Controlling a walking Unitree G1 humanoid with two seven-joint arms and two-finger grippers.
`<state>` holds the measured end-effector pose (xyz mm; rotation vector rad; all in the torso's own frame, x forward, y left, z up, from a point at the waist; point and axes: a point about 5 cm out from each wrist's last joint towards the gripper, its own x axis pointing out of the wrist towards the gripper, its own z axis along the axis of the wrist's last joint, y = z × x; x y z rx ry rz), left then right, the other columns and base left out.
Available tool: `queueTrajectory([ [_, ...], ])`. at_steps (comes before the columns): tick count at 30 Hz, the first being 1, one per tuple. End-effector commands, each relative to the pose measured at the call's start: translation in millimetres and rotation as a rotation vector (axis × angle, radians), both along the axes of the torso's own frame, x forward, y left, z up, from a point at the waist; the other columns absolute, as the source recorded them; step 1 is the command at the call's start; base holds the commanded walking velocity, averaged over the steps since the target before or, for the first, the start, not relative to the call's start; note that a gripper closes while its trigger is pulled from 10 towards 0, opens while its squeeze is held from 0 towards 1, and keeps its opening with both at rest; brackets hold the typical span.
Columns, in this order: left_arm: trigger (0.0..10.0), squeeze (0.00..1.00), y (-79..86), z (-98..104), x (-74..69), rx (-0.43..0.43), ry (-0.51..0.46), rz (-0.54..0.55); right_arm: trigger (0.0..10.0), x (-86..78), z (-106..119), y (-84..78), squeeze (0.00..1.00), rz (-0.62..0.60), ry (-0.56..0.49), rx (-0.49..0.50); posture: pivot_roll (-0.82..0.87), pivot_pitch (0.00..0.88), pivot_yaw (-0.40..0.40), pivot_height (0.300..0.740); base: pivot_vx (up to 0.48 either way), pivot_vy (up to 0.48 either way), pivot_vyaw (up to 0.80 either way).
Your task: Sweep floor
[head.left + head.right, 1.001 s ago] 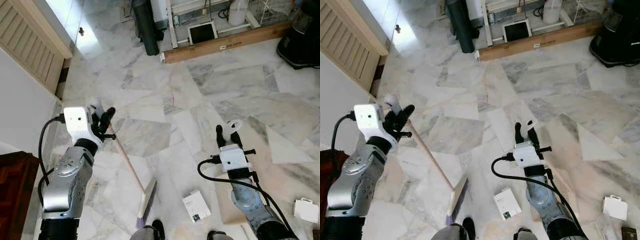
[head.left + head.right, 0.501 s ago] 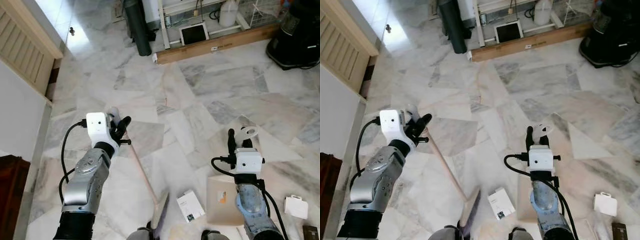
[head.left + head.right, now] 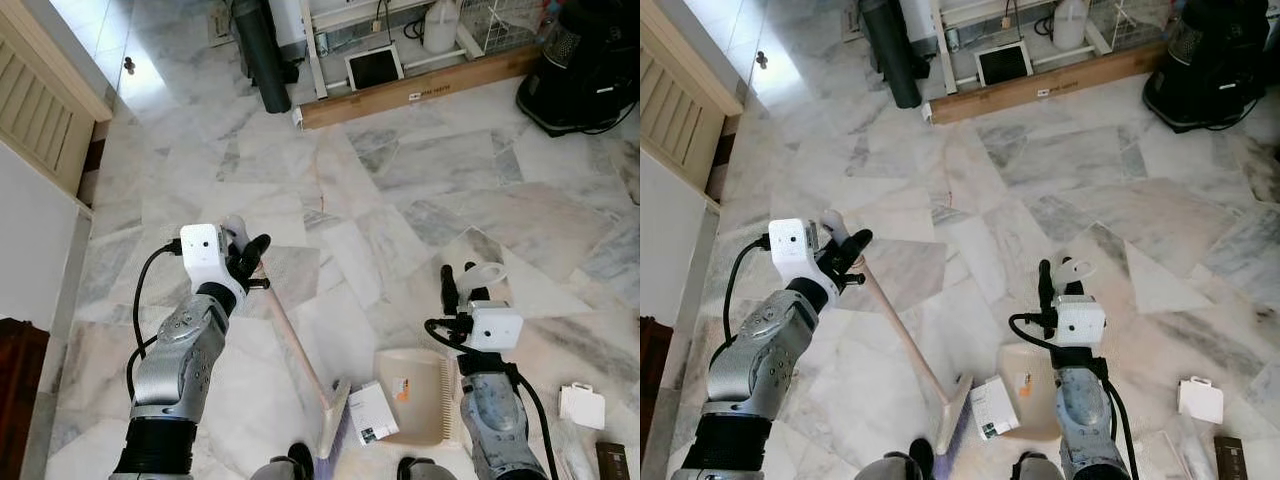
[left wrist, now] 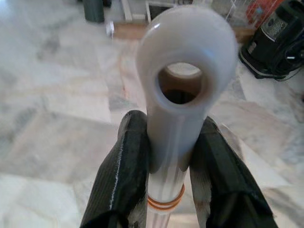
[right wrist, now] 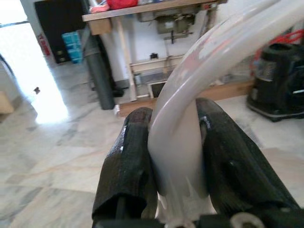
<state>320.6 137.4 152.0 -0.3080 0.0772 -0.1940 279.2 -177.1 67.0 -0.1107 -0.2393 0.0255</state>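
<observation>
My left gripper (image 3: 250, 252) is shut on the white, holed top end of the broom handle (image 4: 183, 85). The wooden stick (image 3: 295, 345) slants down to the brush head (image 3: 333, 428) on the marble floor by my feet. My right gripper (image 3: 460, 290) is shut on the white loop handle (image 5: 190, 95) of a beige dustpan (image 3: 412, 395), which lies flat on the floor. A small white box (image 3: 372, 412) lies between the brush head and the dustpan's edge, touching both.
A long wooden beam (image 3: 410, 90), a black cylinder (image 3: 258, 45) and a shelf frame stand at the far side. A black appliance (image 3: 580, 70) is far right. A louvred panel (image 3: 45, 110) and wall are on the left. A white bag (image 3: 580, 405) lies near right.
The camera has shifted. The brush head has slid right up against the white box. The dustpan has come out from under my right arm to meet the box.
</observation>
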Motion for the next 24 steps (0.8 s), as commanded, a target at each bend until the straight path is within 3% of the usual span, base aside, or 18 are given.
queueTrajectory([
  [1, 10.0, 0.0, -1.0, -5.4, -0.2, -0.061, 0.046, -0.012, 10.0, -24.8, -51.7, 22.0, 0.0, 0.028, 0.282, 0.138, 0.06, 0.329, 0.247, 0.74, 0.0, 0.0, 0.0],
  [5, 10.0, 0.0, -11.3, 8.5, 6.2, -0.187, 0.022, -0.024, 10.0, -23.6, -52.2, 19.2, 0.0, 0.032, 0.288, 0.148, 0.07, 0.32, 0.246, 0.74, 0.0, 0.0, 0.0],
  [10, 10.0, 0.0, -14.1, 17.3, 7.0, -0.24, 0.003, -0.038, 10.0, -20.4, -51.2, 18.4, 0.0, 0.041, 0.29, 0.15, 0.07, 0.305, 0.245, 0.74, 0.0, 0.0, 0.0],
  [18, 10.0, 0.0, -3.0, 33.9, 6.8, -0.18, -0.084, -0.023, 10.0, -7.0, -41.4, 17.2, 0.0, 0.039, 0.263, 0.167, 0.08, 0.246, 0.229, 0.74, 0.0, 0.0, 0.0],
  [20, 10.0, 0.0, 6.5, 48.5, 6.6, -0.129, -0.175, 0.018, 10.0, -1.4, -35.0, 14.3, 0.0, 0.022, 0.236, 0.179, 0.07, 0.199, 0.22, 0.74, 0.0, 0.0, 0.0],
  [24, 10.0, 0.0, 18.1, 69.9, 5.7, -0.112, -0.295, 0.056, 10.0, 6.1, -24.6, 8.1, 0.0, -0.005, 0.189, 0.199, 0.05, 0.148, 0.212, 0.74, 0.0, 0.0, 0.0],
])
